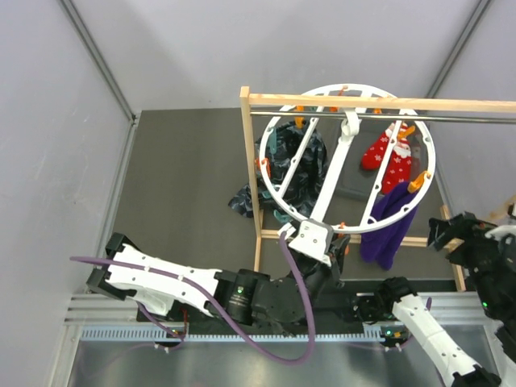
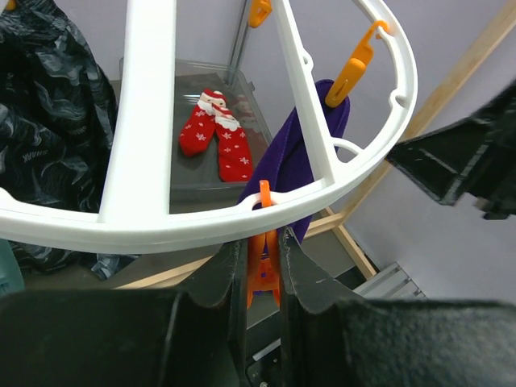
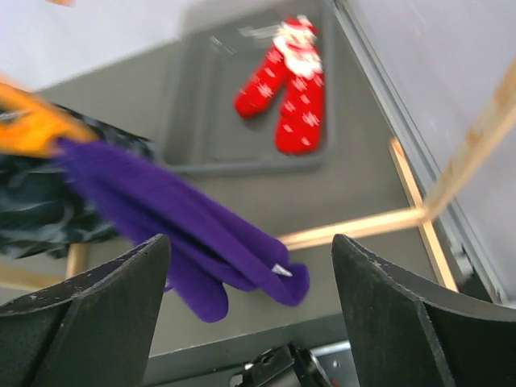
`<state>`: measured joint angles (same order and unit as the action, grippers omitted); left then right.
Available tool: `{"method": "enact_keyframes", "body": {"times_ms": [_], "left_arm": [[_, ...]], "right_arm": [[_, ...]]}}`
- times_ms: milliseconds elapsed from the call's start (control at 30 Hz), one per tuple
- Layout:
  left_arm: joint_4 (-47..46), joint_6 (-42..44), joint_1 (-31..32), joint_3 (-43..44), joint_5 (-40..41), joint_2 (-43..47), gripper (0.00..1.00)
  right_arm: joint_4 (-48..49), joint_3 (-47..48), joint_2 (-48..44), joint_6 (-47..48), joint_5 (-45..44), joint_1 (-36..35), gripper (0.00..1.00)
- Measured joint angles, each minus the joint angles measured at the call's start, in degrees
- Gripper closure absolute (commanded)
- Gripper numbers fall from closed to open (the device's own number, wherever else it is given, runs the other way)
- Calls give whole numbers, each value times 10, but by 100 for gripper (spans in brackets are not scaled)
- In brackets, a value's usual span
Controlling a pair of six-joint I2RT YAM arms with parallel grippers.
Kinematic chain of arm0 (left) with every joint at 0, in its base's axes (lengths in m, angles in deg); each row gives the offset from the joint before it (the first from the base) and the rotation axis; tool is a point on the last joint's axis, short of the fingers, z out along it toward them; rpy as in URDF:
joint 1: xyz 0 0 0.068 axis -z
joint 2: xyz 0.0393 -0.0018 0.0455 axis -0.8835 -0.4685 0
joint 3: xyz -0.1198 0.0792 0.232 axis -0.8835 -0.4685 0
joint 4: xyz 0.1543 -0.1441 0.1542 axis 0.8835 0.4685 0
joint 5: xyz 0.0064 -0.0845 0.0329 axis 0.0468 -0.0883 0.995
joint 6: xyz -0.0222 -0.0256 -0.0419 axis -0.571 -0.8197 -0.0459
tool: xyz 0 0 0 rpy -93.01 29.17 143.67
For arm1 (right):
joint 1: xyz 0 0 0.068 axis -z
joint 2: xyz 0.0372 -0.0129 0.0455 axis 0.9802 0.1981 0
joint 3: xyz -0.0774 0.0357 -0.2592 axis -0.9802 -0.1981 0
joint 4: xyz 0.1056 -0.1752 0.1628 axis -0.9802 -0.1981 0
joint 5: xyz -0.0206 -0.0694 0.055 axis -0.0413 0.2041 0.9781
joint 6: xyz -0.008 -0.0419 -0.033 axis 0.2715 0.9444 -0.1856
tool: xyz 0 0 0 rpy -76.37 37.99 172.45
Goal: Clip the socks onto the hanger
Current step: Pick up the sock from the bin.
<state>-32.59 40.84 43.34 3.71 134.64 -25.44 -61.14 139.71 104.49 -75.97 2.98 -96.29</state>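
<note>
**Colleague:** Which way did the red socks lie from your free hand?

**Me:** From my right gripper (image 3: 250, 242), whose fingers stood wide apart with nothing between them, the red socks (image 3: 289, 85) lay ahead and lower down. They were flat in the grey tray (image 3: 201, 121), beyond the purple sock (image 3: 161, 210), which hung from a clip on the hanger (image 2: 161, 218). The pair lay side by side with its long axis pointing away from me, plain ends nearest and Santa ends farthest.

**Colleague:** And your left?

**Me:** My left gripper (image 2: 260, 242) was narrow, pinched on the orange clip (image 2: 262, 278) at the near rim of the ring. So I judged the right arm the nearer one and the only one free. It would have to pass beside the purple sock and under the ring to reach the pair
</note>
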Motion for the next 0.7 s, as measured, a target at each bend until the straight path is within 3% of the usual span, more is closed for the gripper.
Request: {"method": "enact_keyframes", "body": {"times_ms": [267,433,533,700], "left_arm": [[8,4,0,-43,-7,50,100],[8,7,0,-60,-8,68,100],[8,15,0,-60,-8,69,100],[7,27,0,-60,-8,69,100]], "right_arm": [[-2,-130,20,-113,-112,-70,30],[14,-144,76,-156,-209,-92,43],[26,-146,113,-171,-266,-93,58],[73,-182,112,-173,-347,-94,62]]}}
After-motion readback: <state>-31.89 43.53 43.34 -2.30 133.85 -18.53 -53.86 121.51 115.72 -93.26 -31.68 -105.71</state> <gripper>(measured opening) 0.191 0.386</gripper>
